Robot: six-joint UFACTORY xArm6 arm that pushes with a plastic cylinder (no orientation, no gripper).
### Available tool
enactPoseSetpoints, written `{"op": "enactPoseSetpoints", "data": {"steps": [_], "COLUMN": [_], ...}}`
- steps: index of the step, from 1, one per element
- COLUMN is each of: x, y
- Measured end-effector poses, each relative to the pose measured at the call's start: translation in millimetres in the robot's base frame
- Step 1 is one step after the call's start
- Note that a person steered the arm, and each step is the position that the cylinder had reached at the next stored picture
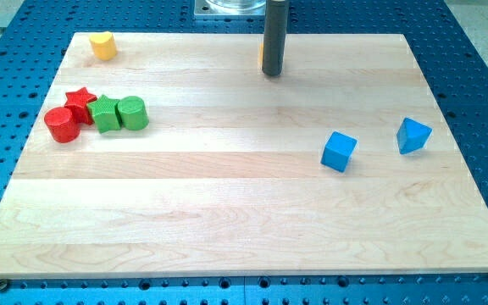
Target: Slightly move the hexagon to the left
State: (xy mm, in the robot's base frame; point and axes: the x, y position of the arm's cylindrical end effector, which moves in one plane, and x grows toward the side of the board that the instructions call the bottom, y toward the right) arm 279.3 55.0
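Note:
My tip rests on the board near the view's top centre. A sliver of a yellow-orange block shows at the rod's left edge; the rod hides the rest, so I cannot make out its shape. A second yellow block sits at the view's top left corner, far left of my tip; it has a notched top, and its shape is not clear. My tip appears to be right at the hidden block; I cannot tell whether they touch.
A red cylinder, red star, green star and green cylinder cluster at the view's left. A blue cube and blue triangle lie at the right. The wooden board sits on a blue perforated table.

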Motion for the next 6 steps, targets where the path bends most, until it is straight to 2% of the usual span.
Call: {"op": "enactPoseSetpoints", "data": {"steps": [1, 2, 4, 6], "x": [-12, -7, -44, -31], "y": [7, 31, 53, -35]}}
